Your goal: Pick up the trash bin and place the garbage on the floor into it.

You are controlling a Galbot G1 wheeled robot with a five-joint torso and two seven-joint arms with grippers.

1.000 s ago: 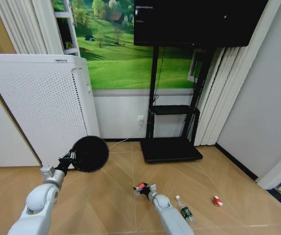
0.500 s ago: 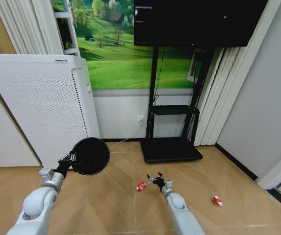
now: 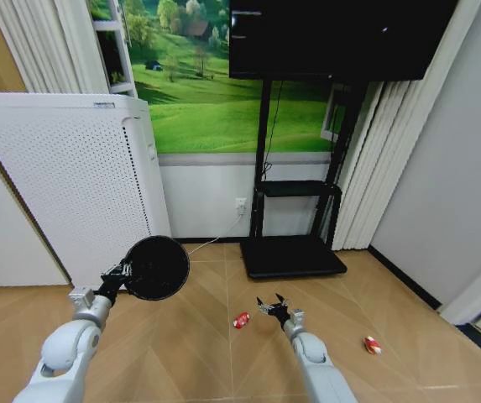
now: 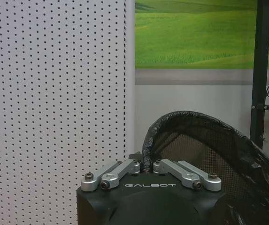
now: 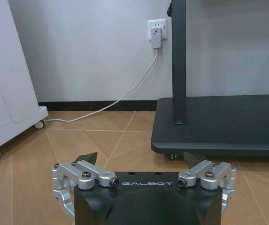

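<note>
Gripping the trash bin (image 3: pixel 157 267) rim, left end effector (image 3: pixel 116 274); interior dark.

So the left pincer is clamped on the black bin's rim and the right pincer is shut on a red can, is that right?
Not quite. The left pincer is clamped on the black bin's rim, but the right pincer is open and empty, as the right wrist view shows. In the head view a red can lies on the floor just beside it.
</note>
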